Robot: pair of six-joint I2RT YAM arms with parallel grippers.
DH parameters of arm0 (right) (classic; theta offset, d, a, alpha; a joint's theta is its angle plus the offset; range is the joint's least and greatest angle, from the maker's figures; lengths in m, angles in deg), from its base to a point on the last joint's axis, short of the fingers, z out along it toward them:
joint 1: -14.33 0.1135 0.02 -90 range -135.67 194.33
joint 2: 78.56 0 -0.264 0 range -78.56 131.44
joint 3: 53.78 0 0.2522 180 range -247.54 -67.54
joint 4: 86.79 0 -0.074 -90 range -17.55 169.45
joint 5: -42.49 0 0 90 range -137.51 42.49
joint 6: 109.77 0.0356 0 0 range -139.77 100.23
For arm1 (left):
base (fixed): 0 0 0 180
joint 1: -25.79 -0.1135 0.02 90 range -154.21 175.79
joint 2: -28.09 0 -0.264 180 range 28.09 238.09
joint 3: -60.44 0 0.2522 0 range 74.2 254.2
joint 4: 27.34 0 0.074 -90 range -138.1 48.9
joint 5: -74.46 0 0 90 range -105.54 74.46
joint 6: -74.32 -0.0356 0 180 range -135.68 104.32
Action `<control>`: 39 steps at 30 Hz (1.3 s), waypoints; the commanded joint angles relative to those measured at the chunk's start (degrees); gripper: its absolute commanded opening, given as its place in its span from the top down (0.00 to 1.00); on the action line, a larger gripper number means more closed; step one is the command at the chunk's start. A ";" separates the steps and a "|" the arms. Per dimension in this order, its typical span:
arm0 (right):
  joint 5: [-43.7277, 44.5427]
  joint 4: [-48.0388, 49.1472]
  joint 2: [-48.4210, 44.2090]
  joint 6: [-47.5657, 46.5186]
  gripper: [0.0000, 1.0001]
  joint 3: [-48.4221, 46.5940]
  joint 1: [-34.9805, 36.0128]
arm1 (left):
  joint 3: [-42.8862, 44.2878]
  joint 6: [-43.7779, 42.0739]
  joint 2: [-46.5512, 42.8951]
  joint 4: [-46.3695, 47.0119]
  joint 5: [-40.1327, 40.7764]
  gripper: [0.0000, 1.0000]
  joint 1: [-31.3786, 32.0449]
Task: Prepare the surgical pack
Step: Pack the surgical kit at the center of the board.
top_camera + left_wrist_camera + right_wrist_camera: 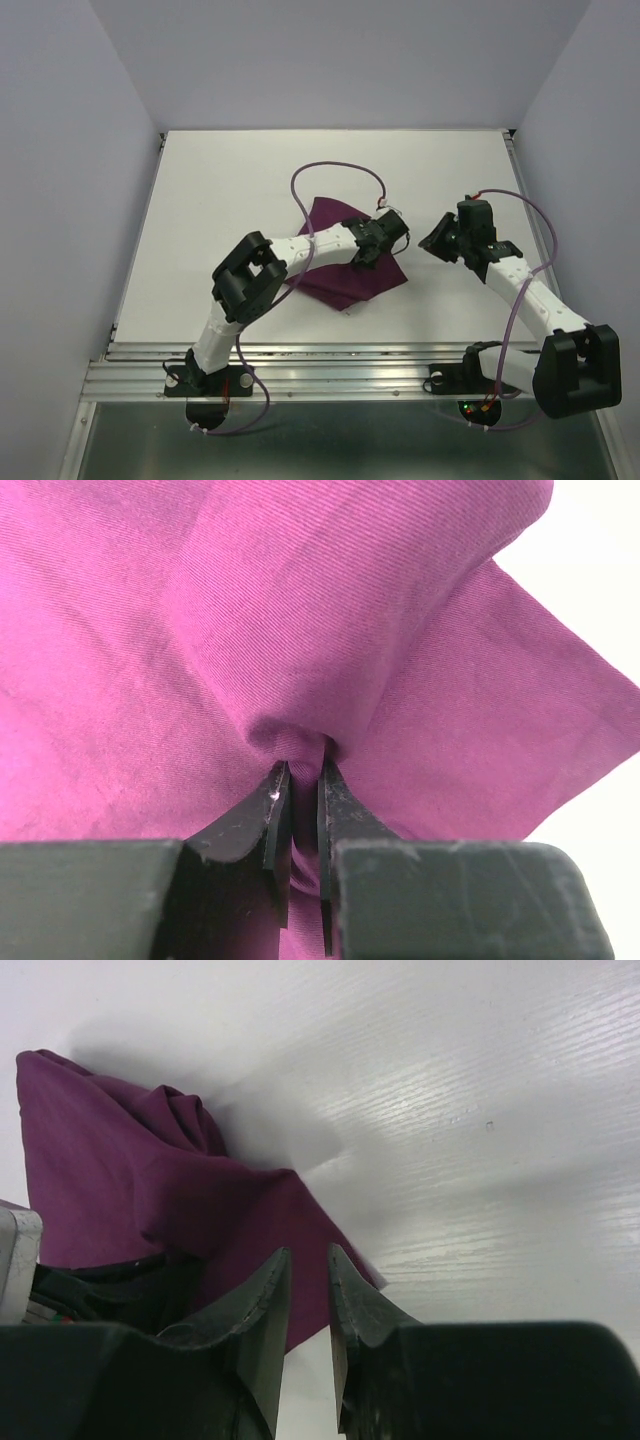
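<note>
The surgical pack's dark purple cloth (345, 278) lies bunched and folded near the middle of the white table. My left gripper (388, 234) is at the cloth's right upper edge. In the left wrist view the left gripper (303, 768) is shut on a puckered fold of the cloth (300, 610), which gathers into the jaws. My right gripper (438, 240) hovers just right of the cloth, apart from it. In the right wrist view the right gripper (308, 1252) has a narrow gap with nothing in it, and a corner of the cloth (110, 1180) lies beyond its tips.
The white table (240, 180) is walled by pale panels at the left, back and right. An aluminium rail (330, 372) runs along the near edge by both arm bases. Purple cables loop over each arm.
</note>
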 commanded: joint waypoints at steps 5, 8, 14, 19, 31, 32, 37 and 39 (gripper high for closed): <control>-8.01 7.33 -1.49 3.90 0.74 0.12 0.41 | -3.43 0.75 -10.89 7.54 -14.18 1.00 -4.49; -10.30 11.20 -0.61 5.93 0.74 1.26 2.16 | -3.26 0.57 -11.42 7.19 -14.45 1.00 -4.58; -8.11 14.62 5.80 7.43 0.75 -1.72 10.68 | -0.54 0.22 -11.33 5.52 -15.41 1.00 -4.93; -7.58 18.14 11.94 7.95 0.74 -2.25 11.84 | 1.31 0.13 -12.47 5.08 -17.69 1.00 -4.93; -7.32 19.03 18.30 5.32 0.74 -3.75 11.84 | 3.42 1.10 -14.32 4.29 -19.90 1.00 -5.02; -7.14 18.68 16.64 5.23 0.74 -3.66 11.84 | 3.68 1.19 -14.24 4.29 -19.90 1.00 -5.10; -7.31 16.30 12.67 5.40 0.74 -1.99 11.84 | 5.70 1.63 -13.88 4.20 -22.34 1.00 -5.46; -7.58 16.83 12.31 6.02 0.74 -1.03 11.84 | 6.14 1.71 -14.32 4.55 -22.71 1.00 -5.46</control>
